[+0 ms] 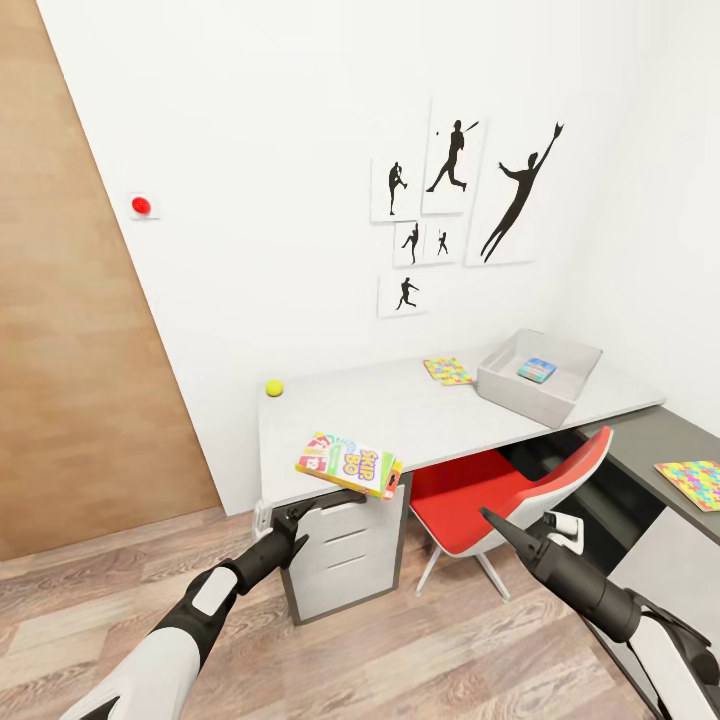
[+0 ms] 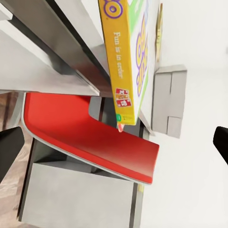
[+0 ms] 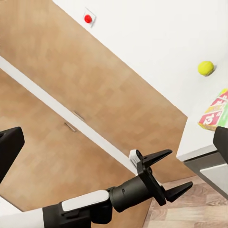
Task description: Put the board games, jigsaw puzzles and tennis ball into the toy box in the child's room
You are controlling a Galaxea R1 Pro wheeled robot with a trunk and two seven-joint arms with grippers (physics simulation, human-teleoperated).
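A yellow-green-red board game [image 1: 350, 465] lies at the front edge of the table [image 1: 420, 420], overhanging it. My left gripper [image 1: 295, 520] hangs open just below and in front of it, touching nothing; the left wrist view shows the game's yellow side [image 2: 126, 61] ahead of the spread fingers. The tennis ball [image 1: 274, 388] rests at the table's back left. One jigsaw puzzle [image 1: 448, 370] lies beside the toy box [image 1: 545, 395], which holds a pale blue board game [image 1: 537, 369]. Another jigsaw puzzle [image 1: 695, 483] lies on the dark lower section. My right gripper [image 1: 500, 525] is open near the chair. The bed is out of view.
A red chair [image 1: 500, 490] is tucked under the table between my arms. White drawers [image 1: 345, 555] stand under the table's left end. A wooden door [image 1: 70, 330] fills the left, and a wood floor [image 1: 400, 660] runs below. Posters hang on the white wall.
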